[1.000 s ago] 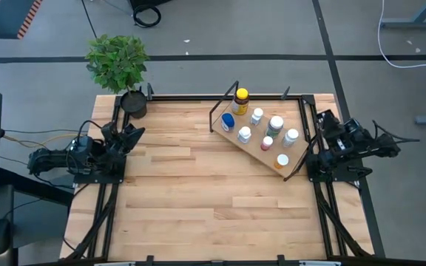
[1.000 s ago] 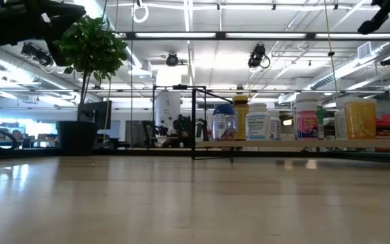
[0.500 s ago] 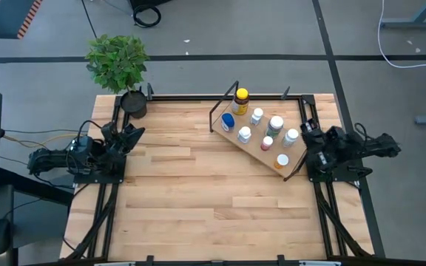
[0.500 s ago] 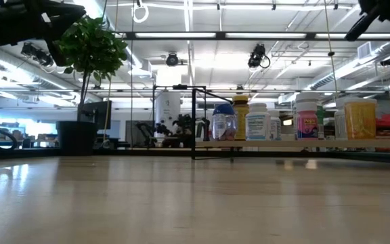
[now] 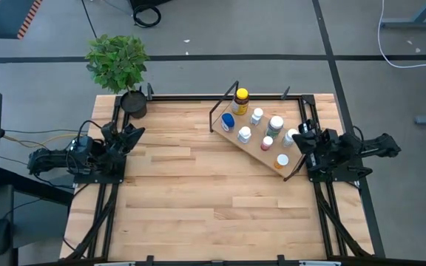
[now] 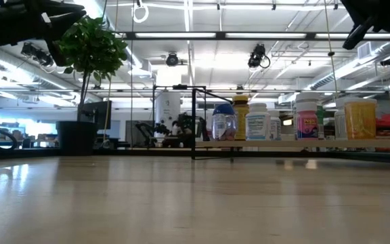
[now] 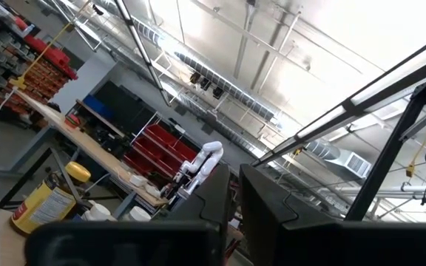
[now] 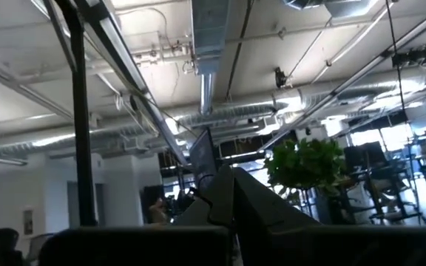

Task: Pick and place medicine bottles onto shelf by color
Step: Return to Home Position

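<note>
Nearest you lies the bare plank table [image 5: 198, 214], with nothing standing on its near half. At mid-depth the left gripper [image 5: 129, 134] is held above the table's left edge, and the left wrist view shows its fingers drawn together with only a thin slit between them. Opposite, the right gripper [image 5: 302, 139] hangs above the right edge with its fingers pressed together, just beside the right end of the shelf [image 5: 254, 148]. Note that the shelf stands obliquely on the far right part of the table and carries all eight medicine bottles [image 5: 244, 134]. An orange bottle [image 5: 282, 160] sits at its near corner, a blue-capped bottle [image 5: 228, 121] at the left, and a yellow-capped bottle [image 5: 241, 96] farthest back. At the far left corner stands a potted plant [image 5: 118, 63].
</note>
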Robot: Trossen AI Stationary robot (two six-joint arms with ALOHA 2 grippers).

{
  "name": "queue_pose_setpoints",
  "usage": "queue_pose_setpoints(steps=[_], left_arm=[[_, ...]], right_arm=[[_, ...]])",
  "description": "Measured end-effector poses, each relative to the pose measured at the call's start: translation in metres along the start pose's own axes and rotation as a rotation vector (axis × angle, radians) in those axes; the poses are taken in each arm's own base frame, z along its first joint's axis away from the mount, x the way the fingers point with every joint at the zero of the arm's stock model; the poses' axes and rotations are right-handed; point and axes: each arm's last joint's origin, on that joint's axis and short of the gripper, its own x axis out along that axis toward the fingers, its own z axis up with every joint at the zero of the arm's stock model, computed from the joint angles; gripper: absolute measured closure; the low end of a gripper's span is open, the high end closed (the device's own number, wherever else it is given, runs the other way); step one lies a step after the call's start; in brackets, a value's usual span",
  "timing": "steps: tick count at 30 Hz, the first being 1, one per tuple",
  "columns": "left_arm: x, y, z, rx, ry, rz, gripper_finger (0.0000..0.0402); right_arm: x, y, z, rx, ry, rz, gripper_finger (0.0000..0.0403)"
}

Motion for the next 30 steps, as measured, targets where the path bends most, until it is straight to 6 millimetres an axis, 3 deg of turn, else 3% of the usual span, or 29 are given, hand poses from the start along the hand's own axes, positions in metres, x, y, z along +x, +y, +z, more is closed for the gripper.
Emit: queue_pose_setpoints(steps=[17,30], left_arm=[[0.0,0.0,0.0,0.0,0.0,0.0,0.0363],[0.0,0.0,0.0,0.0,0.0,0.0,0.0373]], right_arm=[[-0.001,0.0,0.017,0.094,-0.171,0.004,0.0394],[-0.001,0.0,0.017,0.095,-0.174,0.004,0.0394]])
